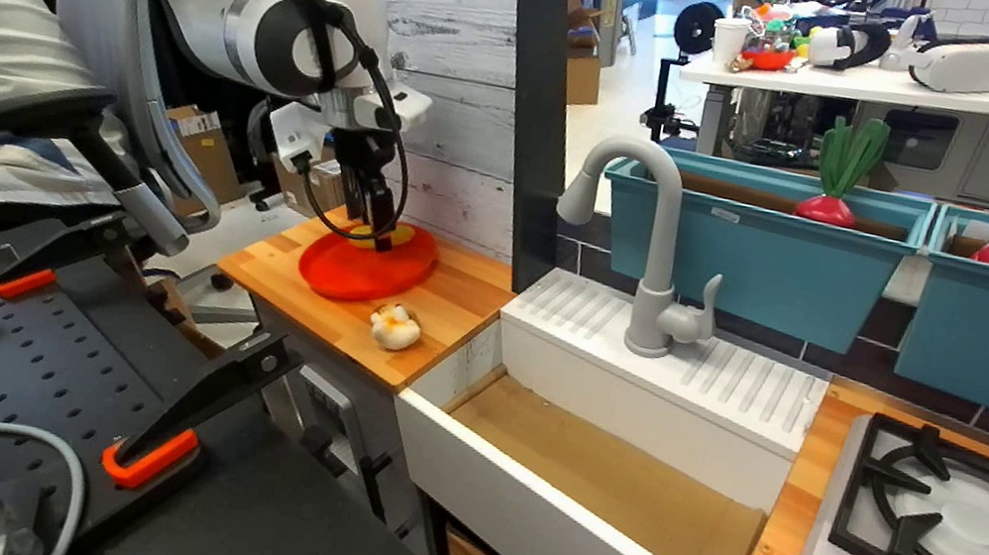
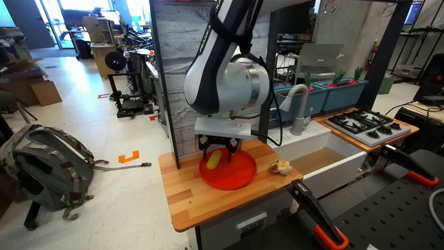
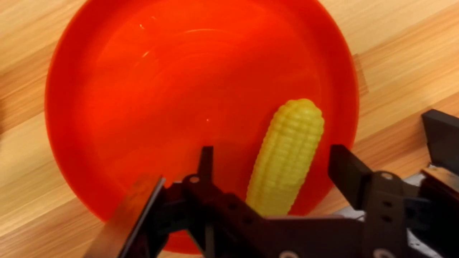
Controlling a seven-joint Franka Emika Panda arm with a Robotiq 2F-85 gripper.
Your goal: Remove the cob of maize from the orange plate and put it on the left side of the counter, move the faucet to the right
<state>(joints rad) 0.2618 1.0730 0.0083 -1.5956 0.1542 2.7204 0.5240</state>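
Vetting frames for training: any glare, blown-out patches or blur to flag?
Wrist view: small glints on the orange plate, the gripper nearly black, kernels on the cob of maize distinct, so no heavy blur; in an exterior view, the background windows look blown out.

White arm [image 2: 229, 90], black shell panel [image 2: 208, 97], FRANKA lettering [image 2: 204, 41], silver joint ring [image 2: 255, 85], black strap [image 2: 227, 32], looped black cable [image 2: 280, 125], pale grey wrist plate [image 2: 222, 126], black gripper [image 2: 217, 159], round metallic screw heads [image 3: 194, 179]

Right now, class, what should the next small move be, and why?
Probably close the gripper around the cob of maize: in the wrist view, its open fingers flank the cob, which lies on the orange plate. Their height is hard to judge.
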